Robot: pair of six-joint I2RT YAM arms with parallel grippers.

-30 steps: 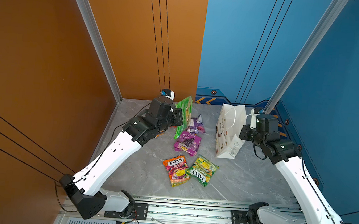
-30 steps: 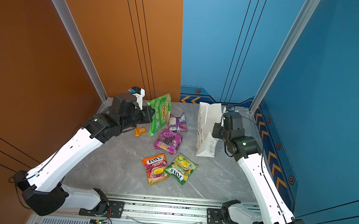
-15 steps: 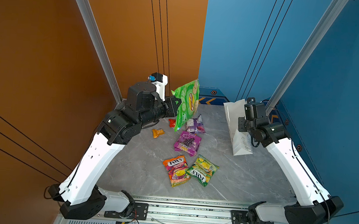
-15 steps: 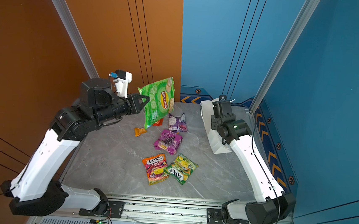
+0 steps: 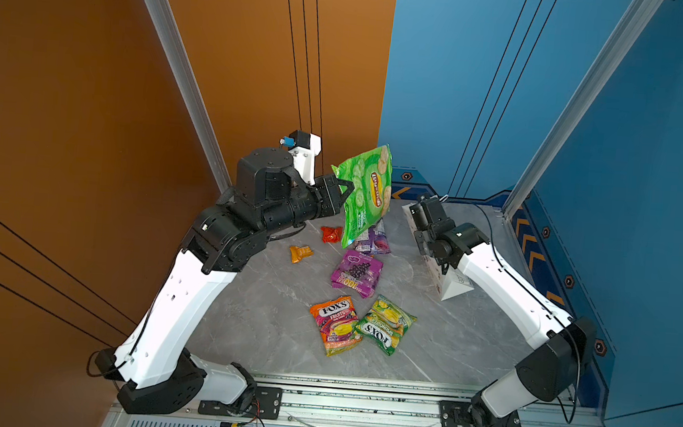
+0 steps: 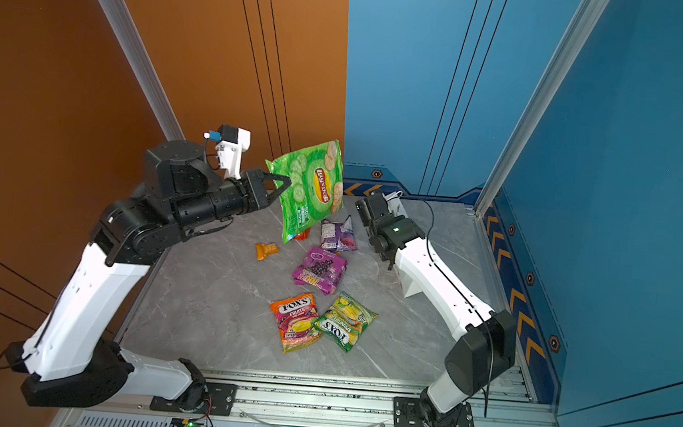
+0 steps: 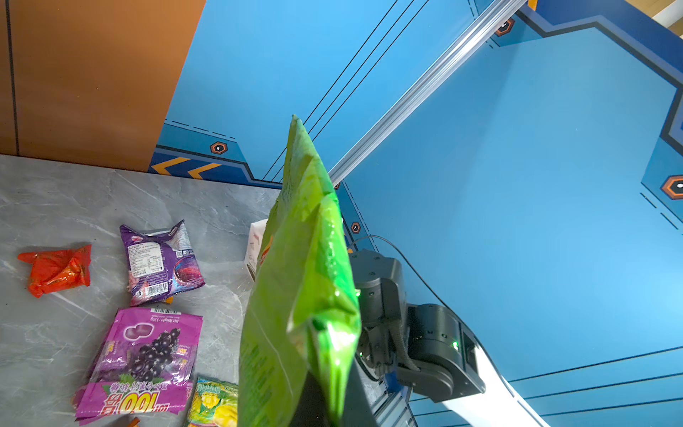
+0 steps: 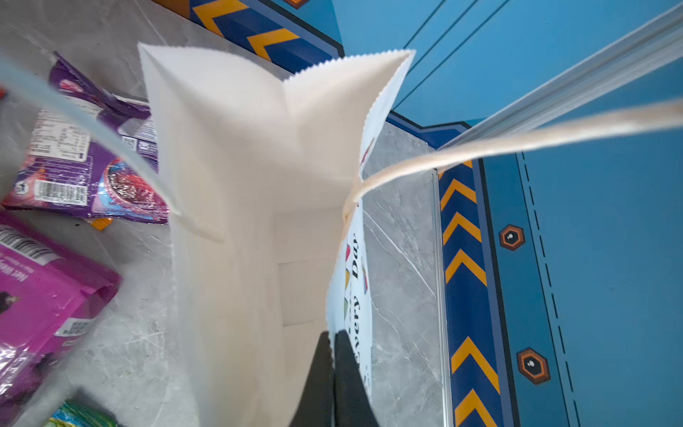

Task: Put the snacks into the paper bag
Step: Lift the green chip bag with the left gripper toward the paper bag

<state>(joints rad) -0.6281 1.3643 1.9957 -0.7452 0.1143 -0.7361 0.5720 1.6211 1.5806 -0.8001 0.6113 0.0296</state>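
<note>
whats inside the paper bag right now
Inside the paper bag: only bare white paper down to the folded bottom, nothing else. The right gripper on its wall hides one corner.

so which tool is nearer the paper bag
Right. The right tool is shut on the paper bag at its rim, touching it. The left tool holds the green chip bag in the air, well apart from the paper bag.

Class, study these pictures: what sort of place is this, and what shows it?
Probably a robot test cell, not a home: a left arm and right arm mounted on an aluminium rail, and a grey tabletop boxed in by orange panels and blue panels.
</note>
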